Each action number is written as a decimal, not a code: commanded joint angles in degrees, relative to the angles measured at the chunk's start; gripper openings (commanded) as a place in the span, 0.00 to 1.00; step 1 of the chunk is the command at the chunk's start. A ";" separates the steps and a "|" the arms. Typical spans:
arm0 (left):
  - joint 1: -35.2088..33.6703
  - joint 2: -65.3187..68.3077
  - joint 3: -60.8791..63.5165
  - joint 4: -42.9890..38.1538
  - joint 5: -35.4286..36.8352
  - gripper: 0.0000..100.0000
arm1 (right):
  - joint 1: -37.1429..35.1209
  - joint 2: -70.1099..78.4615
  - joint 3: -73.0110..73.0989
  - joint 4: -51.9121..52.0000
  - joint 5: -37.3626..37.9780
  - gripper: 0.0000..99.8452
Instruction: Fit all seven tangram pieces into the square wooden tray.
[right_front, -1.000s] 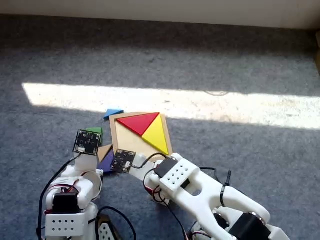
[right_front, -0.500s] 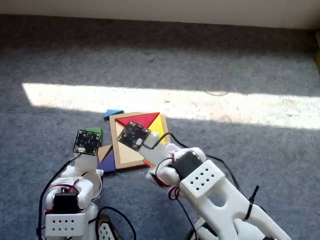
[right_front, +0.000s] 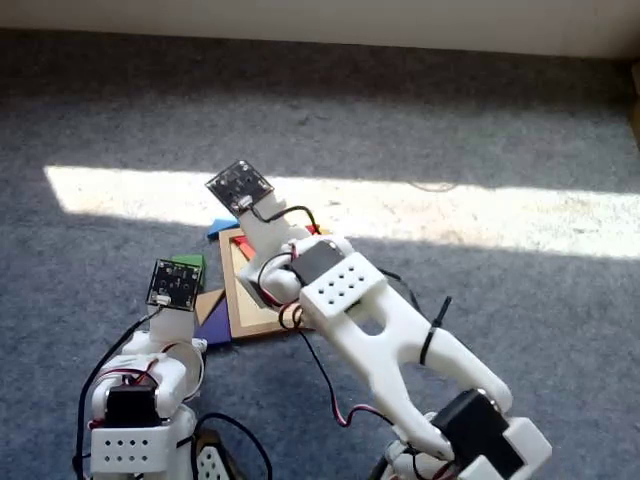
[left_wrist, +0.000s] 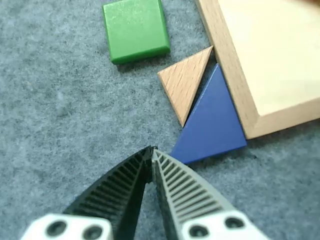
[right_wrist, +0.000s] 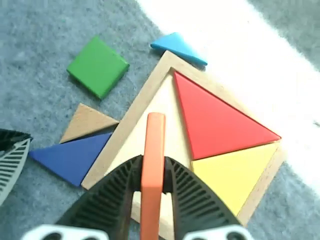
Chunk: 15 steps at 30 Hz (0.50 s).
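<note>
High view: the right arm lies across the square wooden tray (right_front: 240, 305), its wrist over the tray's far corner, near the light blue triangle (right_front: 224, 228). The left arm sits just beside the tray's left edge, by the green square (right_front: 189, 262).

Left wrist view: the left gripper (left_wrist: 151, 153) is pressed together with nothing in it. Its tips are just short of the dark blue triangle (left_wrist: 212, 125), which lies against the tray's outer rim with the wooden triangle (left_wrist: 186, 82) beside it.

Right wrist view: the right gripper (right_wrist: 152, 162) pinches the orange piece (right_wrist: 154, 132) on edge over the tray. The piece's long axis runs along the bare floor between the rim and the red triangle (right_wrist: 215, 122); the yellow triangle (right_wrist: 235, 172) fills the adjoining quarter. With 2 pieces seated, the free half lies directly under the orange piece. I judge the piece must tip flat to seat there.
</note>
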<state>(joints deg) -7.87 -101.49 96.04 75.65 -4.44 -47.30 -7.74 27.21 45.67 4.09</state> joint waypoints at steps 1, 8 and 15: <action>-0.48 -2.77 1.10 0.35 -0.18 0.01 | -1.01 1.71 -4.18 -4.18 -3.60 0.01; -0.48 -2.77 1.10 0.35 -0.18 0.01 | -2.24 7.08 -4.26 -9.01 -3.96 0.01; -0.48 -2.77 1.10 0.35 -0.18 0.01 | -3.47 14.29 -6.46 -8.92 -3.60 0.08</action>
<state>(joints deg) -7.87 -101.49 96.04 75.65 -4.44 -49.32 6.42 25.54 37.67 0.66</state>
